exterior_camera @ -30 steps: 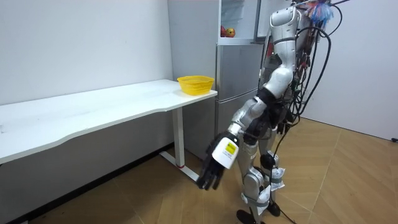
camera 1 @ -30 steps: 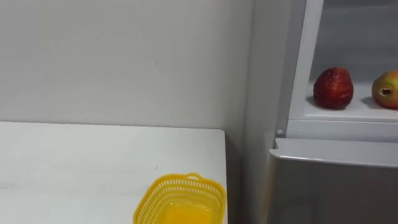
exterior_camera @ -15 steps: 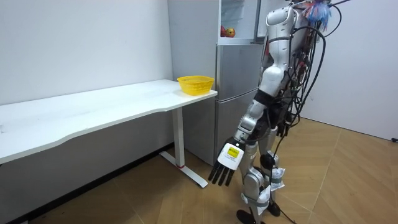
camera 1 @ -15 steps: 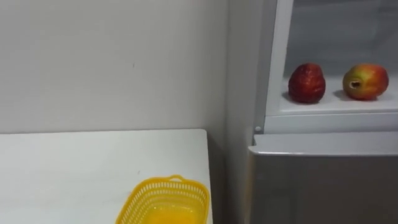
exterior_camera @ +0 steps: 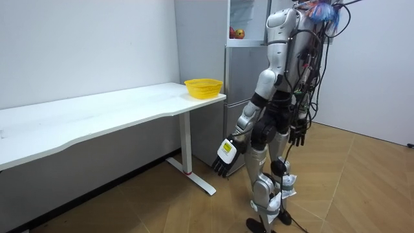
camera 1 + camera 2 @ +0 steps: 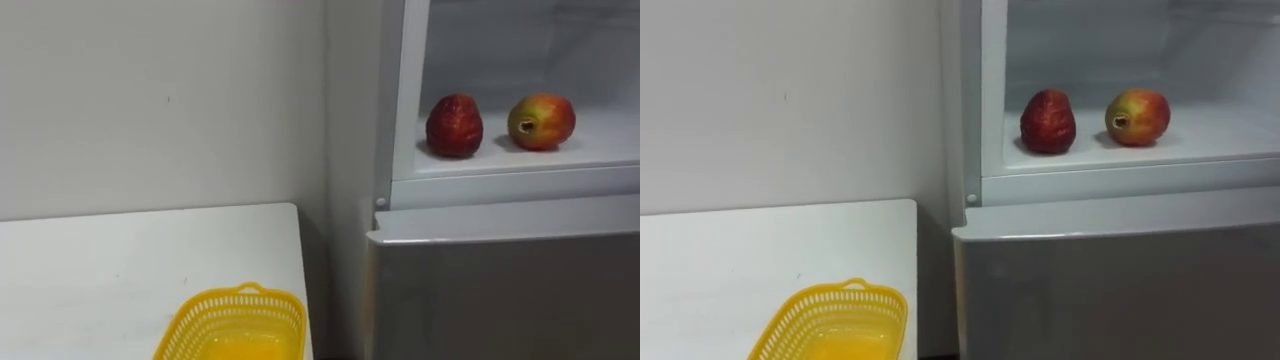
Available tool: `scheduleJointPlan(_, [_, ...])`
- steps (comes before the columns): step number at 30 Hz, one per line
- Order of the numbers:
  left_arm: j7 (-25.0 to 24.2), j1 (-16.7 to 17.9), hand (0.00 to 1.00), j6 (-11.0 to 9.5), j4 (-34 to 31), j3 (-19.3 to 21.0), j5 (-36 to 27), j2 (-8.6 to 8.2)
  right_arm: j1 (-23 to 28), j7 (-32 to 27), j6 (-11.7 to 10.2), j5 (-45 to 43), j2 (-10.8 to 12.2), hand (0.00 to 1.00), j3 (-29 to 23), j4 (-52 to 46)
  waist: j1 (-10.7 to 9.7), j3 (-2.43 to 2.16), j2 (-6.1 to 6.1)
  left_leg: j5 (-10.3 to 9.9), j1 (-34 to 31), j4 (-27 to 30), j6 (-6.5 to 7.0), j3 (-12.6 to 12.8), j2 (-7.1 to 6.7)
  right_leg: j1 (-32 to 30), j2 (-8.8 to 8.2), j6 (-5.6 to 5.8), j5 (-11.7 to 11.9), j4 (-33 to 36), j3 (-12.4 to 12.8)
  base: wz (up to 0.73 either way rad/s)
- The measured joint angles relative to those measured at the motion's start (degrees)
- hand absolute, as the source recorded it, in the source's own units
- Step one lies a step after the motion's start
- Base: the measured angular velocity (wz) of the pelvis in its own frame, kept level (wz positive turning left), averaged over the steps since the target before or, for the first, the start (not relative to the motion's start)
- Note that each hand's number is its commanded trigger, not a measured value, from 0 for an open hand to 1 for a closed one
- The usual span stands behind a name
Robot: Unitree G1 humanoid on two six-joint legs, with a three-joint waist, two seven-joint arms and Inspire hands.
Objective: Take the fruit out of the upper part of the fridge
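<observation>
The upper fridge compartment [image 6: 600, 145] stands open in front of me. On its white shelf sit a dark red fruit [image 6: 454, 126] and, to its right, a red-and-yellow apple [image 6: 541, 121], a little apart. In the room view I stand upright facing the fridge [image 5: 242, 71]. My left hand [image 5: 224, 157] hangs low beside my leg, open and holding nothing. My right hand [image 5: 298, 134] hangs at my other side. Both hands are far below the shelf.
A yellow plastic basket [image 6: 235, 320] sits empty at the right end of the white table [image 6: 100, 270], just left of the fridge. The shut grey lower fridge door [image 6: 500, 290] is below the shelf. Wooden floor lies around me.
My eye view has shifted right, so the fruits and basket sit further left in the picture. In the room view my left arm still hangs low by my side.
</observation>
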Motion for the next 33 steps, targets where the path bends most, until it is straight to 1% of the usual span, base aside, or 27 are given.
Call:
scheduleJointPlan(3, [0.1,-0.5,0.00,0.0,0.0,-0.4,1.6,0.02,0.0,-0.3,0.0,0.7,0.0,0.00,0.0,-0.2,-0.1,0.00,-0.01,0.0,0.1,0.0,0.00,0.0,0.02,0.0,0.02,0.00,0.0,0.0,0.0,0.00])
scheduleJointPlan(6, [0.2,-0.3,0.00,0.0,0.1,-0.4,1.6,0.01,-0.1,-0.9,-0.1,1.1,0.0,0.00,0.0,-0.4,0.0,0.00,-0.02,0.0,0.4,-0.2,0.00,0.6,0.12,0.0,0.13,-0.02,0.0,0.0,0.6,-0.09])
scheduleJointPlan(11, [0.8,-0.1,0.00,0.0,0.1,-0.4,1.6,-0.13,-0.2,-2.6,-0.2,1.7,0.1,0.00,0.0,-0.3,0.0,-0.06,-0.21,0.0,0.5,-0.4,0.00,0.8,0.11,-0.1,0.14,-0.01,0.0,0.1,0.8,-0.01])
scheduleJointPlan(13, [1.3,0.0,0.00,0.0,0.1,-0.8,1.6,-0.15,-0.2,-3.3,-0.3,3.4,0.1,0.00,0.0,-0.4,-0.1,-0.06,-0.22,0.0,0.5,-0.7,0.00,0.8,0.13,-0.3,0.20,-0.01,0.0,0.1,0.9,-0.02])
scheduleJointPlan(15, [1.7,0.1,0.00,0.0,0.2,-2.1,1.6,-0.08,-0.6,-4.6,-0.6,6.7,0.1,0.00,0.0,-0.9,-0.1,-0.08,-0.12,0.0,0.3,-0.8,0.00,1.2,0.20,-0.7,0.30,-0.03,0.0,0.1,1.4,-0.08])
scheduleJointPlan(17, [1.7,0.1,0.00,-0.1,0.2,-2.1,1.6,-0.09,-0.7,-5.3,-0.8,10.2,0.1,0.00,-0.2,-2.0,-0.1,-0.08,-0.06,0.0,0.0,-0.9,0.00,1.3,0.23,-1.0,0.32,-0.04,0.1,0.1,1.4,-0.03])
scheduleJointPlan(18, [1.7,0.1,0.00,-0.2,0.2,-2.0,1.7,-0.15,-0.6,-6.2,-1.2,12.1,0.2,0.00,-0.7,-3.5,-0.3,-0.19,-0.24,0.0,-0.3,-0.8,0.00,1.3,0.22,-1.3,0.30,-0.04,0.2,0.1,1.3,0.00])
scheduleJointPlan(19, [1.7,0.2,0.00,-0.2,0.2,-1.9,1.7,-0.16,-0.6,-6.6,-1.7,12.7,0.3,0.00,-1.2,-4.2,-0.6,-0.20,-0.26,0.0,-0.3,-0.8,0.00,1.3,0.22,-1.3,0.29,-0.05,0.2,0.2,1.3,0.00])
scheduleJointPlan(21, [1.7,0.4,0.00,-1.2,0.1,-1.9,1.9,-0.14,-0.8,-8.3,-4.0,13.8,0.9,0.00,-2.8,-7.8,-1.0,-0.24,-0.29,0.0,-0.5,-0.7,0.00,1.6,0.20,-1.5,0.28,-0.04,0.3,0.2,1.5,-0.05])
scheduleJointPlan(22, [1.7,0.3,0.00,-1.5,0.1,-1.9,2.3,-0.14,-0.8,-8.7,-4.6,14.1,1.0,0.00,-2.8,-8.8,-1.1,-0.25,-0.31,0.0,-0.5,-0.6,0.00,1.7,0.20,-1.5,0.26,-0.04,0.3,0.1,1.6,-0.08])
scheduleJointPlan(24, [1.7,0.1,0.00,-2.8,-0.1,-1.9,4.0,-0.13,-0.8,-9.5,-6.4,14.7,1.0,0.00,-3.4,-13.9,-1.2,-0.30,-0.44,0.0,-0.6,-0.2,0.00,2.3,0.19,-1.8,0.20,-0.03,0.3,0.1,2.0,-0.09])
scheduleJointPlan(26, [1.7,0.1,0.00,-3.4,-0.2,-1.8,5.0,-0.13,-0.7,-9.8,-7.8,14.4,1.0,0.00,-4.7,-17.7,-1.6,-0.30,-0.43,0.0,-0.6,-0.2,-0.01,2.7,0.20,-1.8,0.21,-0.01,0.3,0.1,2.3,-0.07])
scheduleJointPlan(28, [1.7,0.7,0.00,-3.7,-1.8,-1.9,6.4,-0.15,1.2,-11.2,-7.9,12.3,1.1,0.00,-4.8,-26.0,-2.0,-0.31,-0.45,0.0,-0.6,-0.2,-0.01,3.0,0.21,-2.0,0.22,-0.01,0.3,0.1,2.5,-0.08])
scheduleJointPlan(29, [1.7,0.8,0.00,-4.1,-2.1,-1.9,6.5,-0.20,2.6,-11.7,-7.9,11.0,1.4,0.00,-5.1,-32.9,-2.5,-0.28,-0.40,0.0,-0.7,-0.2,-0.02,3.5,0.24,-2.3,0.23,-0.01,0.3,0.2,2.9,-0.17])
scheduleJointPlan(30, [1.7,0.8,0.00,-4.7,-2.0,-2.3,5.9,-0.16,4.4,-12.5,-7.8,10.0,1.5,0.00,-5.1,-42.1,-2.7,-0.18,-0.11,0.0,-0.7,-0.2,-0.03,4.1,0.30,-2.4,0.25,0.01,0.3,0.3,3.2,-0.26])
scheduleJointPlan(31, [1.6,0.7,0.00,-5.2,-2.0,-2.8,5.8,0.02,6.1,-13.7,-8.4,9.6,1.6,0.00,-4.7,-51.7,-2.8,-0.19,0.04,0.0,-0.6,-0.2,-0.04,4.6,0.32,-2.6,0.31,0.00,0.4,0.5,3.8,-0.26])
scheduleJointPlan(32, [1.6,0.7,0.00,-5.4,-2.0,-2.9,5.8,0.05,6.9,-14.1,-9.0,9.3,1.6,0.00,-4.5,-56.4,-2.8,-0.20,0.04,0.0,-0.5,-0.2,-0.04,4.7,0.32,-2.8,0.37,0.00,0.4,0.8,4.1,-0.25])
scheduleJointPlan(33, [1.7,0.6,0.00,-5.9,-2.0,-3.6,5.8,0.09,8.1,-14.8,-10.1,8.5,1.6,0.00,-4.3,-64.8,-2.8,-0.16,0.07,0.0,-0.5,-0.2,-0.04,5.0,0.30,-3.1,0.51,0.00,0.4,1.1,4.7,-0.21])
